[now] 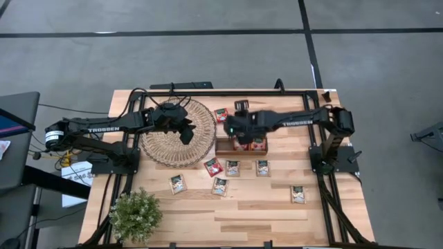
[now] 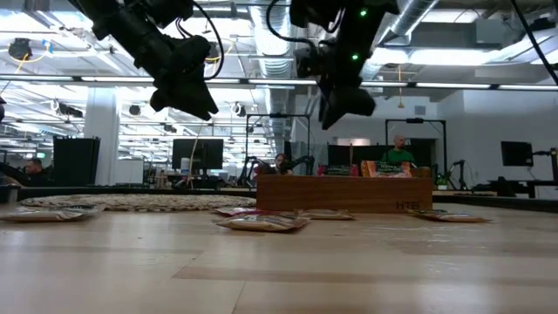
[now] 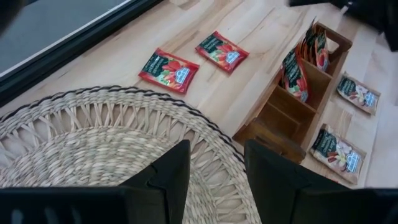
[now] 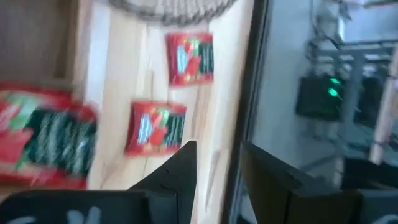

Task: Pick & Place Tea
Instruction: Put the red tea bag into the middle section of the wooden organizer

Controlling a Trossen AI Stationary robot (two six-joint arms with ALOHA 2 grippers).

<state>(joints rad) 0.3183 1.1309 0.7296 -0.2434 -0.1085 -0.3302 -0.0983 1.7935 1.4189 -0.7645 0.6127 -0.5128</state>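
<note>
Flat square sachets (image 1: pixel 219 185), red or pale w/ small labels: several loose on table (image 1: pixel 263 214), some upright in tray (image 1: pixel 223 146). Left gripper (image 1: pixel 187 135) over mat (image 1: pixel 166 145), right gripper (image 1: pixel 231 128) above tray, both open, empty.

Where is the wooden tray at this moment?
In the high view the wooden tray lies mid-table, just right of the woven mat, partly under the right gripper. Red tea sachets stand inside it.
</note>
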